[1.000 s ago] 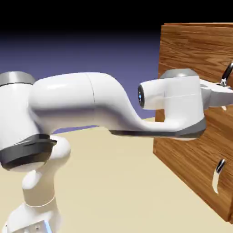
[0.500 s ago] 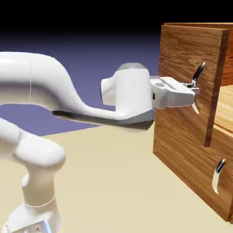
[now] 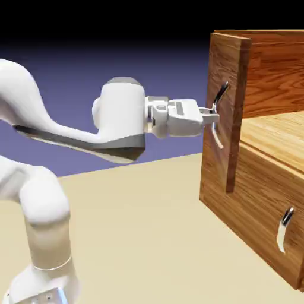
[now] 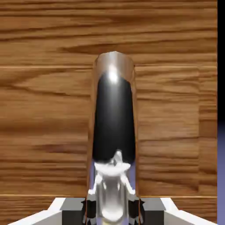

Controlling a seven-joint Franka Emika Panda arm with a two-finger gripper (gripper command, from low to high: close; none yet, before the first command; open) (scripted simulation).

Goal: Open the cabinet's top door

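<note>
Going left to right in the exterior view, my white arm [image 3: 50,127] comes in from the left edge and runs across above the pale bench [image 3: 130,219]. Next up is my tool [image 3: 209,115], pointing to the exterior view's right, with its jaws closed down on the upper handle [image 3: 220,95], one finger on each side of it. That curved handle is mounted on the top door [image 3: 228,65], which is swung well open, so you can see its edge and the reddish wood inside [image 3: 276,77] the cabinet [image 3: 255,172], plus a lighter board [image 3: 279,133] at the bottom of that space. Down at the exterior view's right, the lower handle [image 3: 285,228] is on the lower panel [image 3: 258,196], which is sitting shut. The hand view's pretty much all wood grain, with the upper handle big in the middle, dark and shiny, running down between my fingertips [image 4: 74,211] at the bottom.
</note>
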